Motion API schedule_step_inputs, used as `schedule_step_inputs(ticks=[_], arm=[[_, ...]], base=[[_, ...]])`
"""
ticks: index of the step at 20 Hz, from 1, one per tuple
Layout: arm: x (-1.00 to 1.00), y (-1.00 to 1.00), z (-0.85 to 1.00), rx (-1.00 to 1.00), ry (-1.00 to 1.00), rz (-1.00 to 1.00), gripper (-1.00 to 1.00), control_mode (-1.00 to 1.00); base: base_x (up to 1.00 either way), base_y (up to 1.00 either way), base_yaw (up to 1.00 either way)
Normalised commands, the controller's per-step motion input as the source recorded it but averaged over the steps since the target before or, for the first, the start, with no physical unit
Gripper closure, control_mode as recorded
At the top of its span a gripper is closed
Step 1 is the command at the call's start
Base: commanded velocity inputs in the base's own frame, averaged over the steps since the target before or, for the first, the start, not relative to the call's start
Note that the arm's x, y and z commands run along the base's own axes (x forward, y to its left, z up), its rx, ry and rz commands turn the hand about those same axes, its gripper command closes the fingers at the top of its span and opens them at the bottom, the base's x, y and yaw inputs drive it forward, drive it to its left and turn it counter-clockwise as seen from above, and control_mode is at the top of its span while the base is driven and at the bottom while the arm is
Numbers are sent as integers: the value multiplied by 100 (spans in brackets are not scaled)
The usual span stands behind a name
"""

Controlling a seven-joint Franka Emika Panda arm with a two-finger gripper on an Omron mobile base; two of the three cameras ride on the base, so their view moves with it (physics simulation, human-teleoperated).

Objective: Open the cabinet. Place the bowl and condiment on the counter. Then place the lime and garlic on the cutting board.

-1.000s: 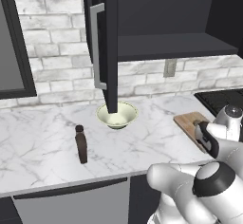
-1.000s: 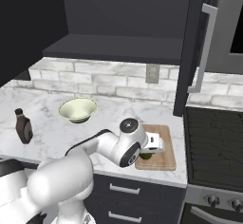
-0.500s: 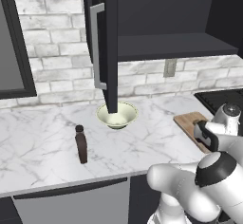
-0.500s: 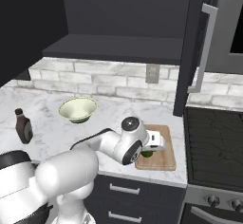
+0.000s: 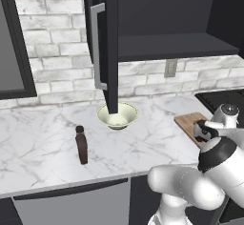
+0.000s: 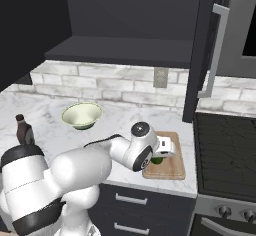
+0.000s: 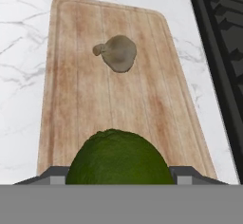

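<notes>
A: Marble counter [image 5: 43, 143] under the open cabinet [image 5: 107, 47], brick wall behind. Bowl [image 5: 117, 116] sits toward the far wall below the door edge; condiment [image 5: 82, 145] stands left of it, nearer the front. Both are down from the shelf.

B: And the board?

A: Board [image 7: 118, 90] lies at the right end of the counter, next to the stove. Garlic [image 7: 116, 52] rests on its far half. Lime [image 7: 118, 160] is at the near end, right between the fingers of the gripper [image 6: 159, 156].

B: Jaws?

A: Wide, one fingertip on each side of the lime. Whether the pads press it or have just let go, I cannot tell. Whether it rests on the wood I cannot tell either; in the right base view it sits low over the board under the hand.

B: How does the lime handle, in your judgement?

A: Light, firm, smooth-skinned, and round, so it likely rolls once freed. Best held across its widest middle, pads opposite each other. Off-centre it may squirt out.

B: Garlic?

A: Lighter still, lumpy, with a small stub on one side. It looks less likely to roll. Grip across the bulb body, not the stub.

B: Risk?

A: A rolling lime may nudge the garlic or leave the board's near edge.
</notes>
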Motion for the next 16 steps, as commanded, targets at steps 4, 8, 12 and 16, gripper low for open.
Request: schedule_step_inputs(ticks=[4,8,12,16], arm=[[9,-2,-23,0,0,0,100,-100],[6,-2,-21,0,0,0,100,-100],[4,-4,-15,0,0,0,100,-100],[1,-8,-13,0,0,0,100,-100]], base=[[0,0,0],[0,0,0],[0,0,0],[0,0,0]])
